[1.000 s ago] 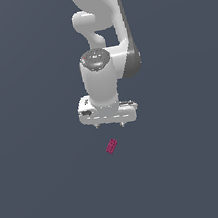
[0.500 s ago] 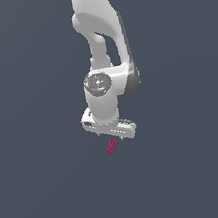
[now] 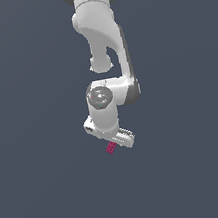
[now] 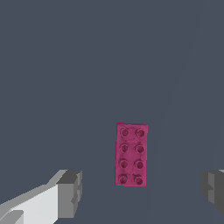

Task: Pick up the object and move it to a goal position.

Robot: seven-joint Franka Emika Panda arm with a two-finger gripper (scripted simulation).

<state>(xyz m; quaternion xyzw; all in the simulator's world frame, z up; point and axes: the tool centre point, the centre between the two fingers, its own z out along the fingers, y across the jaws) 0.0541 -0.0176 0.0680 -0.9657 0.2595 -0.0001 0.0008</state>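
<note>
The white Panda arm (image 3: 101, 41) reaches down from the top of the exterior view, where its upper links are cut off by the frame edge. Its wrist and hand hang low over a plain dark grey-blue floor (image 3: 44, 193), and the gripper (image 3: 115, 141) is seen mostly from above, so its fingertips are hidden under the white hand body in that view.

The object, a small magenta-pink studded block (image 3: 110, 148), peeks out just at the lower edge of the hand in the exterior view; only part of it shows, the rest being covered by the gripper. Whether the hand touches it cannot be told from there.

The wrist view is clearer. The block (image 4: 131, 154) lies flat on the floor, a rectangle with two rows of four round studs on top, fully visible. The gripper (image 4: 142, 190) has its jaws spread wide: one grey finger pad (image 4: 70, 193) with its white finger body stands on one side of the block, and the other pad (image 4: 213, 190) is cut off by the picture's edge on the other side. The block lies between the two pads, nearer the first, and clear floor shows between it and each pad, so nothing is gripped. The height of the fingertips above the floor cannot be judged.
</note>
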